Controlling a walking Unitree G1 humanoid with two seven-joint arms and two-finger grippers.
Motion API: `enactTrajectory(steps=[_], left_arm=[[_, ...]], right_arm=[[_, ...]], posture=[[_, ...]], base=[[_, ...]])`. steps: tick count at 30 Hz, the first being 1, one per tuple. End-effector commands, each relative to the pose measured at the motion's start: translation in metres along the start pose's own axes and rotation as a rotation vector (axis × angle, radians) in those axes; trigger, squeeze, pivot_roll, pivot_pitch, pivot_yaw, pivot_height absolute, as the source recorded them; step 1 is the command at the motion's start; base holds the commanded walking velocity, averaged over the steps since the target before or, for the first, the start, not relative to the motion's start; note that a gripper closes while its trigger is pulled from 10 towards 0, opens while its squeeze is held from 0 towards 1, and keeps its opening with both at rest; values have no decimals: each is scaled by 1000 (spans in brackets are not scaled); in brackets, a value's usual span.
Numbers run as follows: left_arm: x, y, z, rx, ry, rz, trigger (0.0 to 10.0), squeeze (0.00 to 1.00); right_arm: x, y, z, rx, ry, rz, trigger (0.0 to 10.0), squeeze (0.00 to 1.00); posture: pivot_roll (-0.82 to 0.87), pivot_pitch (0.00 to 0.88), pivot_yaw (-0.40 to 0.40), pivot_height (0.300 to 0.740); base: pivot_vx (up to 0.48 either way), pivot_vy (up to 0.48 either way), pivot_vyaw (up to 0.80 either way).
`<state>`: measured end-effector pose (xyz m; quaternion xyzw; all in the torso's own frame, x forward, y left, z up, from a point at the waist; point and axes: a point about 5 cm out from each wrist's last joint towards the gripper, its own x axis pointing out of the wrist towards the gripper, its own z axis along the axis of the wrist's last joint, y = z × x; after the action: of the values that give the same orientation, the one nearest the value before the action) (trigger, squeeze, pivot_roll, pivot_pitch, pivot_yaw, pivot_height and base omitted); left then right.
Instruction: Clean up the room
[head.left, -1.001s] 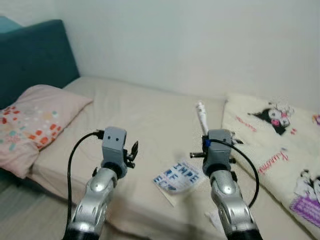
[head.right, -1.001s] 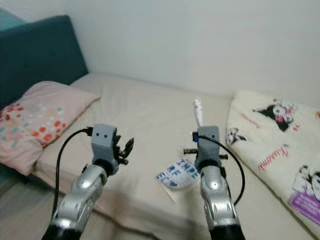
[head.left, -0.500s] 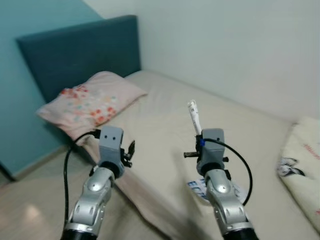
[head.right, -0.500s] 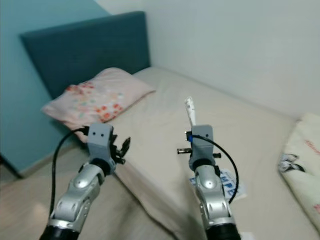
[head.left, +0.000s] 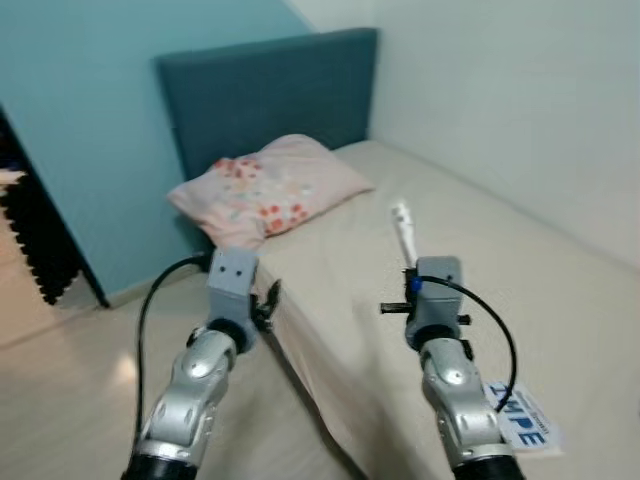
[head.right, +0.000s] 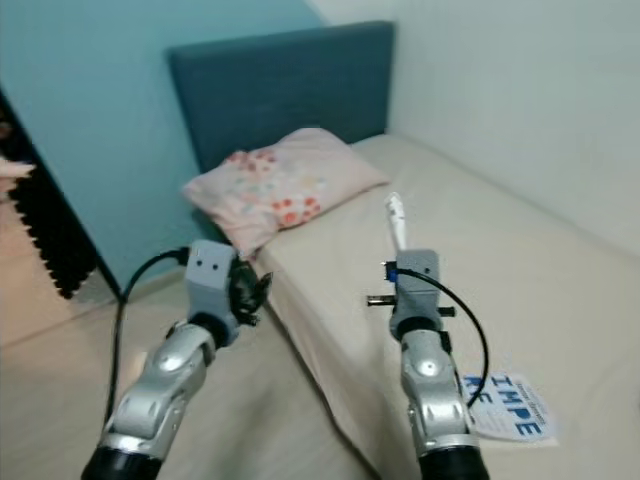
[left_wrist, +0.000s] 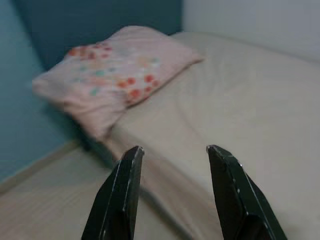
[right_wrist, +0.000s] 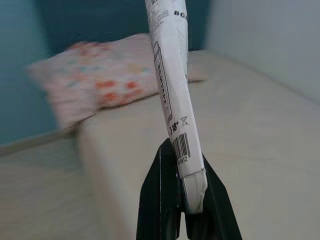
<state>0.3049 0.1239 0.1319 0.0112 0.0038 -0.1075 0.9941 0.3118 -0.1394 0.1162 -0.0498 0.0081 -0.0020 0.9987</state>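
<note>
Carrying step — right gripper (right_wrist: 182, 200) clamped on a white tube (right_wrist: 172, 90) held upright over the bed (head.left: 560, 300), left gripper (left_wrist: 172, 192) spread and empty — next requires locating a disposal spot.

Bed (head.left: 520, 260): broad bare mattress between the pillow (head.left: 270, 185) at the headboard (head.left: 265, 90) and a printed paper (head.left: 520, 420) near the front edge; open passage across it. Wall (head.left: 520, 90) bounds the far side. Floor (head.left: 70, 390) beside the bed is open. Right gripper (right_wrist: 182, 192) carries a white tube (right_wrist: 172, 85) jutting upward ahead of it.
</note>
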Motion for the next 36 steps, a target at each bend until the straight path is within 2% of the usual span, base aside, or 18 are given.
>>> enactTrajectory(steps=[1, 4, 16, 20, 22, 28, 36], left_arm=[[-2, -2, -6, -10, 30, -2, 10000, 0], [-3, 0, -11, 15, 67, 28, 10000, 0], [-6, 11, -21, 9, 102, 94, 10000, 0], [-9, 17, -29, 73, 130, 114, 10000, 0], [-10, 19, -30, 79, 133, 125, 10000, 0], [-8, 25, -26, 40, 126, 182, 10000, 0], [-8, 21, -20, 13, 91, 156, 10000, 0]], right_arm=[[-1, 1, -6, -4, 27, 12, 10000, 0], [-1, 2, -6, -4, 28, 22, 10000, 0], [3, 10, -11, -3, 63, 95, 10000, 0], [6, 13, -15, -12, 93, 131, 10000, 0], [7, 14, -16, -15, 98, 137, 10000, 0], [10, 15, -19, -12, 120, 158, 10000, 0], [9, 16, -25, -1, 141, 182, 10000, 0]], posture=[[23, 7, -33, 740], [27, 8, -39, 740], [42, 6, -45, 740], [52, 0, -63, 740], [56, 0, -68, 740], [61, 0, -69, 740], [68, 0, -71, 740]], base=[[0, 0, 800], [0, 0, 800], [0, 0, 800], [0, 0, 800], [0, 0, 800], [0, 0, 800], [0, 0, 800]])
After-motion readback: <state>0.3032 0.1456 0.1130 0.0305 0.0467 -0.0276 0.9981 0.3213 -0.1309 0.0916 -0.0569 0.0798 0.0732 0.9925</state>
